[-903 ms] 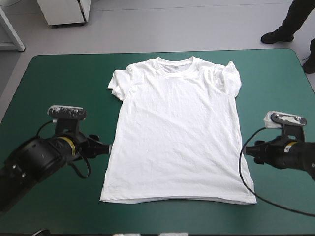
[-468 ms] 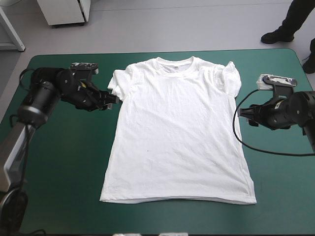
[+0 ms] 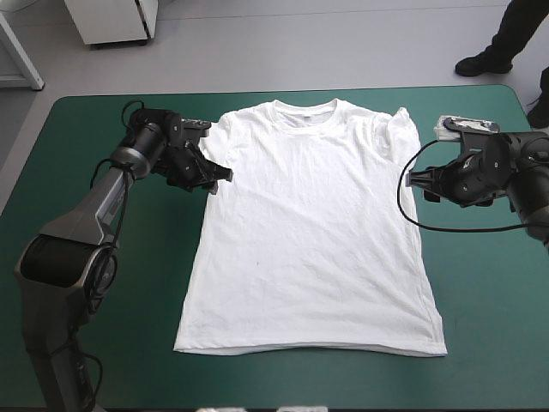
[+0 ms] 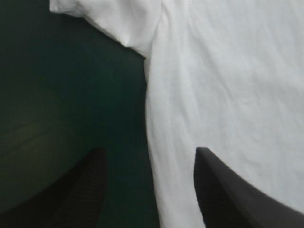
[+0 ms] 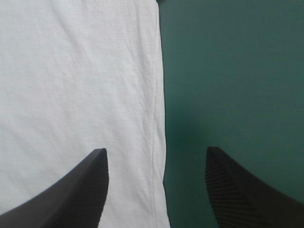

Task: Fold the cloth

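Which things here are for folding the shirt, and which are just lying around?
For the job:
the T-shirt, spread flat
the left gripper, open at one side edge of it
the right gripper, open at the other side edge

Just there:
the teal-green table cover underneath

A robotics lab: robot arms (image 3: 90,206) flank a teal-green table (image 3: 480,343) on bare grey floor (image 3: 343,51).

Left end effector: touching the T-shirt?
Cannot tell. In the left wrist view the left end effector stands open astride the side edge of the T-shirt; neither that nor the high view shows contact or a gap.
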